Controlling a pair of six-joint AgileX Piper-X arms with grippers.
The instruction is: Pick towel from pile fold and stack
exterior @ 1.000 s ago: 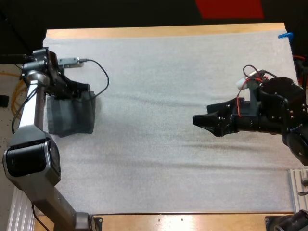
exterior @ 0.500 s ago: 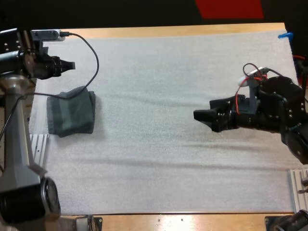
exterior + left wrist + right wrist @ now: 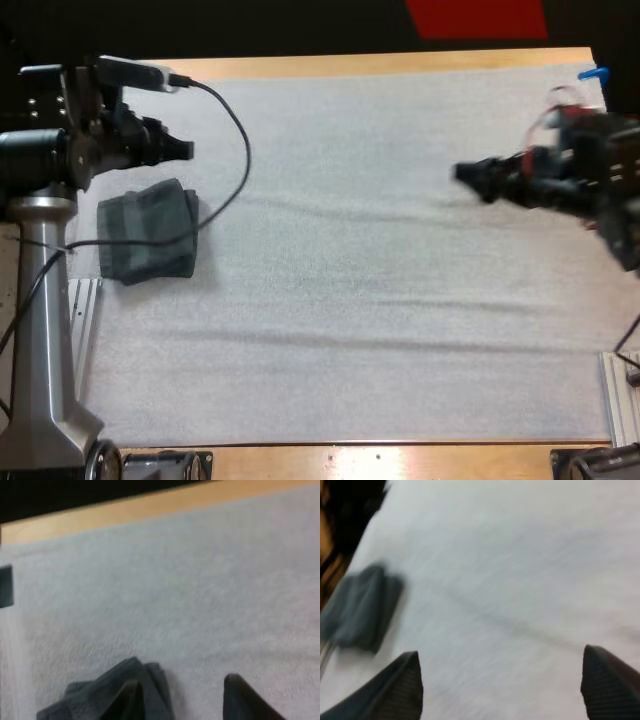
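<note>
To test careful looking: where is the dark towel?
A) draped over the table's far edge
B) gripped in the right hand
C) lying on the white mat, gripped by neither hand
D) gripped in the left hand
C: the towel lies on the mat, while the left hand and right hand both stand open, apart from it.

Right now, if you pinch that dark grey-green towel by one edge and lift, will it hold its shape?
Probably not: the dark grey-green towel shows soft rounded layers and wrinkles, so it would likely droop and unfold. It looks like light, thin cloth lying low on the white mat. Pushed, it would likely bunch up rather than slide.
</note>
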